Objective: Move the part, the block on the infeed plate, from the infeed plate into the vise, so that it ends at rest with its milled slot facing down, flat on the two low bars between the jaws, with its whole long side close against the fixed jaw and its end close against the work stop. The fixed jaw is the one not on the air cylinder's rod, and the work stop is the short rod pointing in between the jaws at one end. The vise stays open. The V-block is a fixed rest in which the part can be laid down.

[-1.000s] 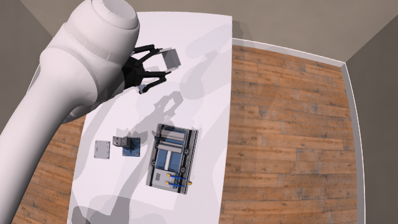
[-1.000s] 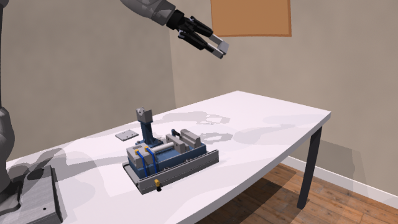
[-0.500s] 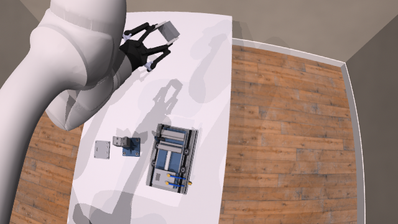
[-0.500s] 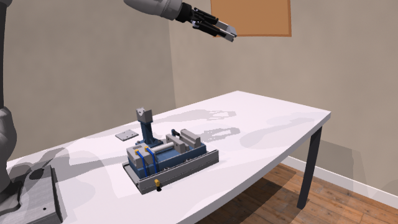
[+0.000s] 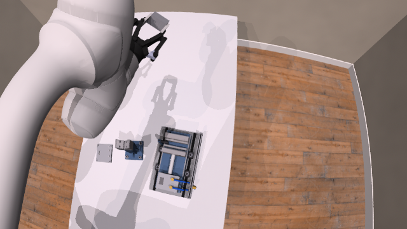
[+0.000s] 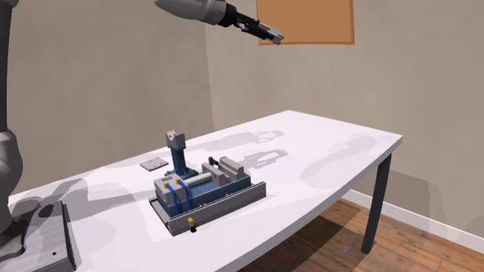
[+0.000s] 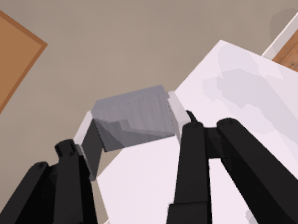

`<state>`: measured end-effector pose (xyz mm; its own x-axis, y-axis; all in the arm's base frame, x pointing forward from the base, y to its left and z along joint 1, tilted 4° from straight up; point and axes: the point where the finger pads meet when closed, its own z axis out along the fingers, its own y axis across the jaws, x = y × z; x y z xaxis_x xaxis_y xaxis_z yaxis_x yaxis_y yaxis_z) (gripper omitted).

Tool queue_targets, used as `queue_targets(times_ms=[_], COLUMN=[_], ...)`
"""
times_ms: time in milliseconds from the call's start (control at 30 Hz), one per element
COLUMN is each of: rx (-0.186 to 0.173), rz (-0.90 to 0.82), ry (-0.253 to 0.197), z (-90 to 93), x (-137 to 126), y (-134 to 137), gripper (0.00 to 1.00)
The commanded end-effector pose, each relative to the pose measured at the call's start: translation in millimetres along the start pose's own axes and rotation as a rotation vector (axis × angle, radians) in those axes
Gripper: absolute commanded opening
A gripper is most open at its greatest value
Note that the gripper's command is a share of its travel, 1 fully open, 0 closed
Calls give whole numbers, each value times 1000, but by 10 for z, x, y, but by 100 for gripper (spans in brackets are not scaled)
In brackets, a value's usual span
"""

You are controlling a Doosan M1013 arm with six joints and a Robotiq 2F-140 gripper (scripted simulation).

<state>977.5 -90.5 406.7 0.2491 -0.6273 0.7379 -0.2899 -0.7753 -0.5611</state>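
Observation:
My gripper (image 5: 152, 30) is shut on the part (image 5: 157, 20), a grey block, and holds it high in the air above the far end of the table. In the exterior view the gripper (image 6: 270, 35) points outward near the wall, with the part (image 6: 277, 34) at its fingertips. In the wrist view the part (image 7: 136, 123) sits between the black fingers, tilted. The vise (image 5: 176, 160) stands open on the table, far below. The infeed plate (image 5: 104, 152) lies bare. The V-block (image 5: 127, 145) stands on its blue post beside it.
The vise shows in the exterior view (image 6: 206, 190) on a railed base with blue hoses, next to the V-block (image 6: 175, 141) and the infeed plate (image 6: 153, 164). An orange board (image 6: 306, 20) hangs on the wall behind the gripper. The robot base block (image 6: 41, 238) is at the near left.

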Motion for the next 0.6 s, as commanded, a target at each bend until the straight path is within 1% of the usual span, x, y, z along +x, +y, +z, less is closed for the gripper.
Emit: queue_targets(times_ms=[0,167,300,367,467,567], rx=[47,99,127,136,136,144], rz=[-52,-121,-173,-198,-198,-234], ry=[-70,-158,-237,-278,-279,-343], z=[16,-4,-46,-74,-75,-129], x=[-115,-345,-556,-662,-666,-832], y=[-95,-152,-135,-108,-107,-39], gripper=[0,0,0,0,0,0])
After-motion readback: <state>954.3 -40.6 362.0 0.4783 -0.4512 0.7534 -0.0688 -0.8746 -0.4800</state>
